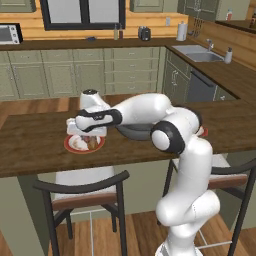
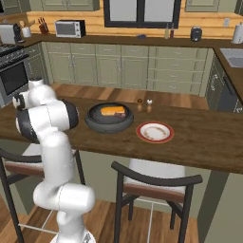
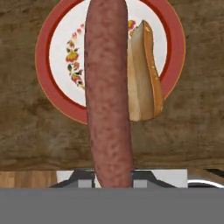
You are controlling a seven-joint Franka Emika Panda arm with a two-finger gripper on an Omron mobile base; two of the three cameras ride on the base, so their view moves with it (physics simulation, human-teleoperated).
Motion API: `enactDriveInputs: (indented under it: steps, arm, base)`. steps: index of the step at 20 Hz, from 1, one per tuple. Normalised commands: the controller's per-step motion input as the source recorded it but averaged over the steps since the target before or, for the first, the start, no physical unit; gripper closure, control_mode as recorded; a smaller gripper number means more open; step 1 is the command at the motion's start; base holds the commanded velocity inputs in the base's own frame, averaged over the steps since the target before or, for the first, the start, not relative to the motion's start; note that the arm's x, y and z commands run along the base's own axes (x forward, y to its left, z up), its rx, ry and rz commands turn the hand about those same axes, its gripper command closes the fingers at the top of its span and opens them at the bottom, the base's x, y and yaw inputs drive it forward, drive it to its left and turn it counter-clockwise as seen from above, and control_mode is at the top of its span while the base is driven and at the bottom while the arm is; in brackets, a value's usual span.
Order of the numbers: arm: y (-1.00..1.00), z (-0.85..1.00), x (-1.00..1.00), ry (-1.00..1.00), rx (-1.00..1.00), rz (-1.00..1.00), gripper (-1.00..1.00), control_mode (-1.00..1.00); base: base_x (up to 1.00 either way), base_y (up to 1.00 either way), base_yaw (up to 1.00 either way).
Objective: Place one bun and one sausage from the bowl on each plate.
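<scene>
My gripper is shut on the near end of a long reddish-brown sausage, which reaches out over a red-rimmed plate. A split bun lies on that plate, right of the sausage. From the left base, the gripper hangs just above this plate on the counter's left side. The dark grey bowl sits mid-counter and holds a bun and a dark sausage. To the right of the bowl is a second red-rimmed plate with nothing on it.
Two small shakers stand behind the bowl. Two chairs are tucked under the counter's near edge. My arm's elbow hides part of the bowl.
</scene>
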Motion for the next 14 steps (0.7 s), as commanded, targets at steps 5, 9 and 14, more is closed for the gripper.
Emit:
enactDriveInputs:
  steps: [5, 9, 14]
  arm:
    - [0.22, -0.54, 0.7, 0.0, -0.1, 0.0, 1.0, -1.0]
    - [0.29, -0.6, 0.73, 0.0, 0.0, 0.0, 1.0, -1.0]
    - [0.03, -0.3, 0.25, 0.01, 0.0, 0.0, -1.0, -1.0]
  base:
    - [0.0, 0.0, 0.0]
    - [0.0, 0.0, 0.0]
    - [0.0, 0.0, 0.0]
